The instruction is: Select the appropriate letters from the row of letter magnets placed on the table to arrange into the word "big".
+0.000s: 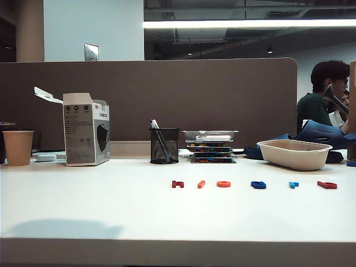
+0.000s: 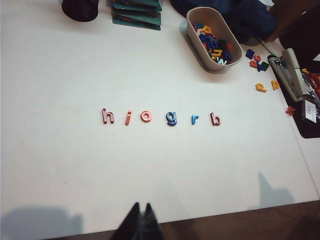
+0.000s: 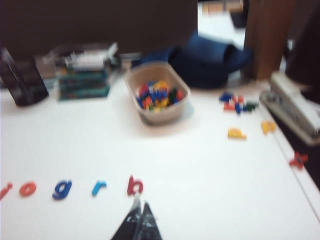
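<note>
Fingertips of the left tool [image 2: 140,207] sit pressed together in a dark point, holding nothing, hovering over the near edge of the surface [image 2: 60,170]. Straight out beyond them, well apart, lies the row of letter magnets [image 2: 161,117], small flat glossy plastic shapes laid in a line: a dark red "h" [image 2: 107,116], the thin orange "i" [image 2: 128,118], an orange ring "o" [image 2: 145,116], the dark blue looped "g" [image 2: 171,118], a light blue "r" [image 2: 195,118] and the red "b" [image 2: 215,119].

Over to the right tool [image 3: 140,205]: its dark tips are closed to a point too, empty, and just beyond them, very near, sits the "b"; this wrist picture is blurred, though the tips appear to stand clear of it. The "r", "g" and "o" run off to one side of it.

Neither tool shows in the exterior view.

Farther out is a smooth beige oval tub [image 2: 210,55], heaped with mixed coloured letters. Beside it a few loose magnets [image 2: 260,87] lie scattered, yellow, red and blue, next to a grey stapler [image 2: 295,75]. At the back, a black mesh pen cup [image 1: 164,146] holds pens, beside a stack of flat trays [image 1: 210,146]. Over on the far left stand an open white cardboard box [image 1: 84,130] and a tan paper cup [image 1: 18,147]. The surface itself is matte white and plain.
</note>
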